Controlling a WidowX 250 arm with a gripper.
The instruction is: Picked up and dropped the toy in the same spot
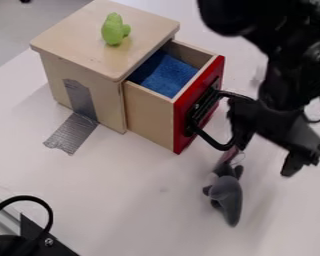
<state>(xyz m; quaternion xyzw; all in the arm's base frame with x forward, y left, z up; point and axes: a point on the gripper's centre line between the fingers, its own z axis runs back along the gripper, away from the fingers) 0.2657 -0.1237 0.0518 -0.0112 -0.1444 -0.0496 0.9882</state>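
Near grey toy (227, 196), open drawer (148, 117)

1 green figure (113, 31) stands on 1 wooden cabinet (76, 40) with grey tape (72, 133) and 1 open drawer (146, 112) holding blue cloth (167, 76)

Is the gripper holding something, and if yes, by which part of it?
Nothing is held: the gripper is open, and the grey toy lies on the table beside it.

Passage for you: near table (136, 200), left of gray toy (227, 192). Obstacles: open drawer (146, 112) and its black handle (201, 107), jutting right.
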